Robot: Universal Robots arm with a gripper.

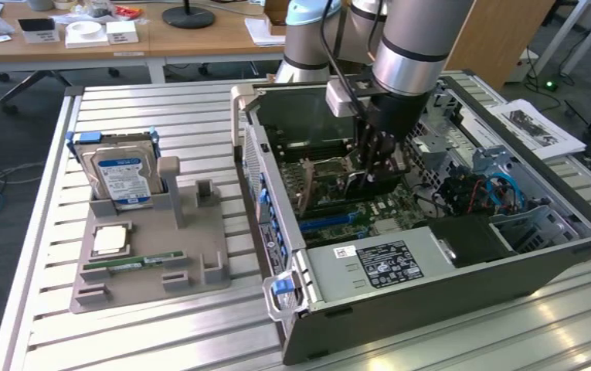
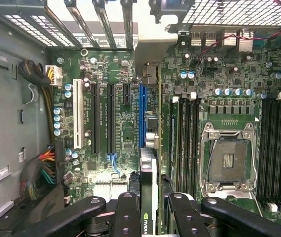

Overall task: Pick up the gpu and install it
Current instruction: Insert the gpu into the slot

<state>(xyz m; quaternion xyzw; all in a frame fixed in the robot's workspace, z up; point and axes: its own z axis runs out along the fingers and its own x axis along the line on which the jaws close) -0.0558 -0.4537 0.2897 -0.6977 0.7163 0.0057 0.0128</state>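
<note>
Inside case point(image 1: 450, 297), gpu point(image 2: 149, 177) over motherboard point(image 2: 118, 126)

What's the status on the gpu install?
Status: hand shut on gpu, down inside the computer case. The gpu stands edge-on over the blue slot, seating unclear. Nearby cables lie beside, none across the slot.

Room is left above the open-topped case point(image 1: 460, 297). The gpu point(image 2: 148, 163) has RAM slots point(image 2: 184, 133) on one side. The black slots point(image 2: 109, 118) are unoccupied, and cables point(image 2: 44, 170) are bunched at the wall.

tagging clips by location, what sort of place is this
Probably a robotics lab or workshop: a robot arm holds a gpu inside an open computer case on a slatted metal table, with office desks behind.
</note>
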